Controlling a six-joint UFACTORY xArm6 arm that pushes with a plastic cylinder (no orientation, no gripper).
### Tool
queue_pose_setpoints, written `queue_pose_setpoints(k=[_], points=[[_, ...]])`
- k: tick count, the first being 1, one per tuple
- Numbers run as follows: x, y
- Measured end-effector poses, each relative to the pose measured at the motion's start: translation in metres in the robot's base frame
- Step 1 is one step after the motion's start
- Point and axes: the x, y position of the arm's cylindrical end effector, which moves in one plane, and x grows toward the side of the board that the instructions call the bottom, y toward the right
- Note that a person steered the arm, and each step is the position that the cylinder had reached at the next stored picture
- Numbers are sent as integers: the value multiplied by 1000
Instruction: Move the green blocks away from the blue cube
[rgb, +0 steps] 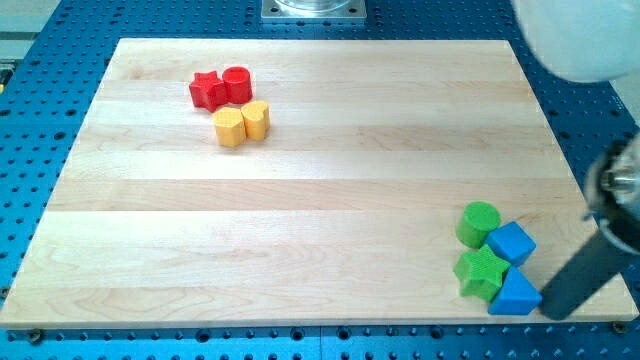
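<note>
A green cylinder and a green star block sit near the board's bottom right corner. The blue cube lies between them on their right and touches both. A blue triangular block lies just below the cube, touching the green star. My dark rod comes in from the view's right, and my tip rests just right of the blue triangular block, below and right of the blue cube.
A red star block and a red cylinder sit at the upper left of the wooden board, with a yellow hexagonal block and a yellow heart-like block just below them. The board's right edge is close to my tip.
</note>
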Motion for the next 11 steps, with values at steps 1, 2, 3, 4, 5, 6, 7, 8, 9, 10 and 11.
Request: queue_pose_setpoints(k=[1, 2, 3, 4, 5, 6, 7, 8, 9, 10, 11], points=[[0, -61], [1, -112], [1, -129], [0, -87], [-4, -21], [-22, -18], [-42, -47], [-52, -112], [-84, -132], [-136, -127], [-157, -36]])
